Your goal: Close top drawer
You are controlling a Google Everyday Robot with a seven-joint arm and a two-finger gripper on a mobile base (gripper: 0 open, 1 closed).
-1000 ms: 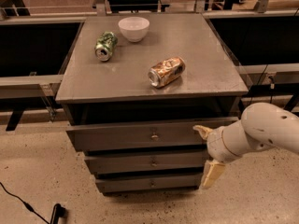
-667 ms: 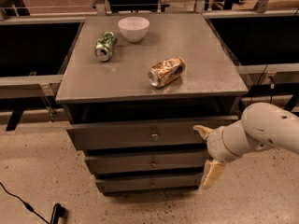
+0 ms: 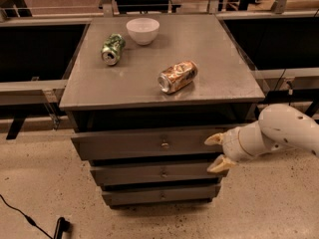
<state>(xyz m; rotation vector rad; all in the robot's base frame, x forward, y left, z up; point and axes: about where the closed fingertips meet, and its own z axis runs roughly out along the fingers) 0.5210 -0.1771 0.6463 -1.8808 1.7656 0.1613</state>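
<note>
The top drawer [image 3: 124, 144] is a wide grey drawer with a small round knob [image 3: 164, 144] at its centre. It stands pulled out a little from under the cabinet top, with a dark gap above it. My gripper [image 3: 217, 152] is at the right end of the drawer front, on a white arm [image 3: 284, 131] coming in from the right. Its two tan fingertips are spread apart and hold nothing. The upper fingertip [image 3: 214, 139] is level with the drawer front and the lower one is beside the middle drawer.
Two narrower drawers, the middle [image 3: 154, 173] and the bottom [image 3: 159, 195], sit below. On the cabinet top [image 3: 219, 63] lie a green can [image 3: 112, 49], a white bowl [image 3: 142, 30] and an orange can [image 3: 177, 76]. Dark rails run along both sides. A black cable [image 3: 30, 220] lies on the floor.
The lower fingertip has moved up from beside the bottom drawer to beside the middle drawer, so the fingertips stand closer together. The arm has shifted slightly. The drawer has not visibly moved.
</note>
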